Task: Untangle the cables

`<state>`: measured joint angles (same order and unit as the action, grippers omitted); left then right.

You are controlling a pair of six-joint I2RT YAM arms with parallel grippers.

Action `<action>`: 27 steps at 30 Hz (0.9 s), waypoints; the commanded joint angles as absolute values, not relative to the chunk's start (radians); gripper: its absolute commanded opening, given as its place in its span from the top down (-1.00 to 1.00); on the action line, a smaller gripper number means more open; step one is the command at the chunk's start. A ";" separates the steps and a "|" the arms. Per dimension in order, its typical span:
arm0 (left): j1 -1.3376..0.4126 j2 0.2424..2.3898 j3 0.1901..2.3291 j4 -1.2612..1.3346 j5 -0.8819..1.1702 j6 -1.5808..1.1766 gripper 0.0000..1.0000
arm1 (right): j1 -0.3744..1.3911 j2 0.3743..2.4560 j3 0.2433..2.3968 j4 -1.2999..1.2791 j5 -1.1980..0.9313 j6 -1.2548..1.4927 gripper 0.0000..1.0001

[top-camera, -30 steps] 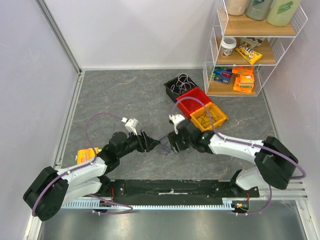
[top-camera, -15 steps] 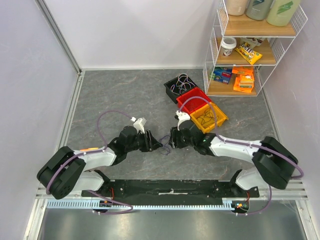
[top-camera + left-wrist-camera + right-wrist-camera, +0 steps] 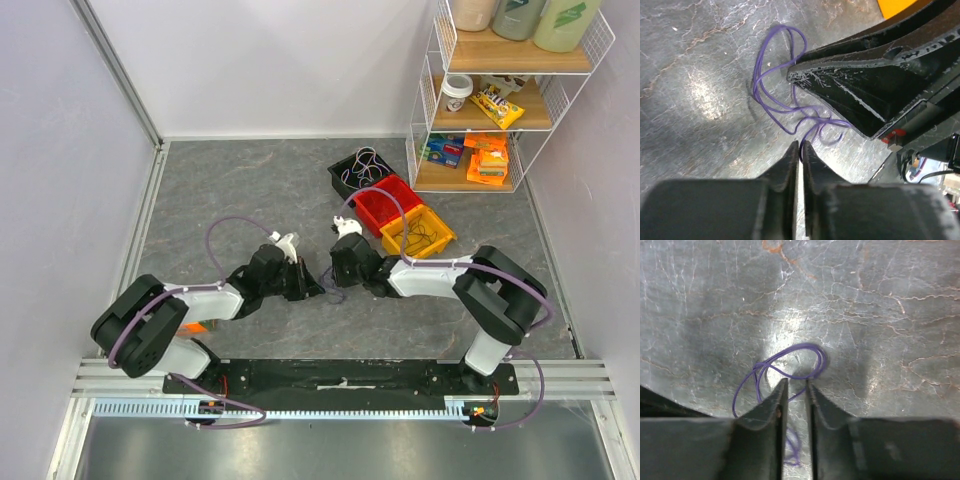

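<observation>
Grey marbled table [image 3: 250,190], pale walls. Mid-table, the left gripper [image 3: 800,144] is clenched on the purple cable [image 3: 790,110]. The right gripper [image 3: 796,382] straddles a loop, grip unclear. Only the top view shows bins [image 3: 395,210] and a rack [image 3: 500,100] beyond.

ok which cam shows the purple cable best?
Left wrist: the purple cable sits close-up, its loops spread out and most strands traceable. Right wrist shows only one loop, the rest hidden. Top external shows just a tiny squiggle.
</observation>
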<state>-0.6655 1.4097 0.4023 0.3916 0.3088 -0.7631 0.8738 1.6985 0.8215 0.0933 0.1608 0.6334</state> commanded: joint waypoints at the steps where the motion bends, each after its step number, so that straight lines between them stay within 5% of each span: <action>1: -0.675 1.425 0.449 0.374 0.304 -0.772 0.96 | 0.882 1.689 0.865 0.120 0.276 0.626 0.65; 4: -0.678 1.388 0.434 0.356 0.267 -0.779 0.96 | 0.882 1.643 0.865 0.104 0.346 0.614 1.00; 11: -0.678 1.131 0.310 0.293 0.135 -0.818 0.97 | 0.882 1.356 0.812 0.018 0.535 0.516 1.00; 16: -0.677 0.960 0.242 0.258 0.136 -0.822 0.96 | 0.877 1.236 0.792 -0.057 0.452 0.448 0.99; 21: -0.678 0.948 0.227 0.271 0.155 -0.834 0.96 | 0.885 1.291 0.755 -0.009 -0.050 0.411 0.17; 27: -0.678 1.032 0.236 0.327 0.181 -0.827 0.96 | 0.911 1.356 0.680 0.127 -0.062 0.552 -0.05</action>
